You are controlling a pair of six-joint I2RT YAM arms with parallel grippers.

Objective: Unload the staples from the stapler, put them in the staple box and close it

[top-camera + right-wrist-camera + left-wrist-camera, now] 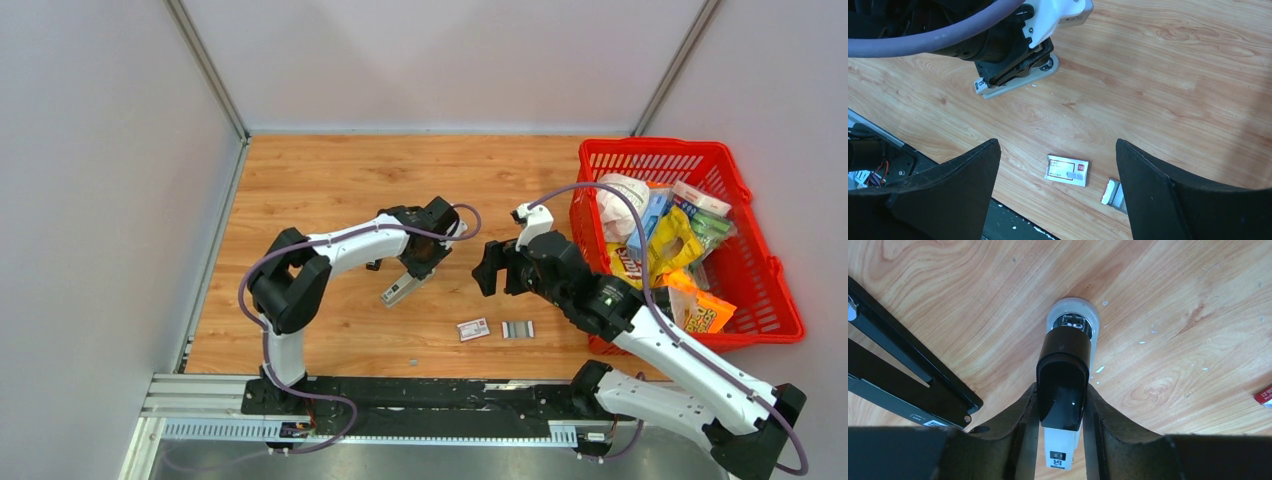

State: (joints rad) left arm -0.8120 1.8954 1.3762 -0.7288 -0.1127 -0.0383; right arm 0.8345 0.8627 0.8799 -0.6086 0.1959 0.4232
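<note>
The stapler point(400, 291), black on top with a white base, lies on the wooden table left of centre. My left gripper point(418, 262) comes down over its rear end. In the left wrist view both fingers point(1028, 410) press against the sides of the stapler point(1065, 350), so the left gripper point(1063, 390) is shut on it. The staples point(517, 329), a ribbed grey strip, lie near the front edge, partly behind a right finger as staples point(1113, 194). My right gripper point(487, 270) hovers wide open above them; nothing sits between the jaws of the right gripper point(1056, 145).
A small white-and-red box point(473, 329) lies just left of the strip, also seen as box point(1066, 170). A red basket point(770, 270) full of snack packets stands at the right. A black rail point(400, 390) runs along the near edge. Grey walls enclose the table.
</note>
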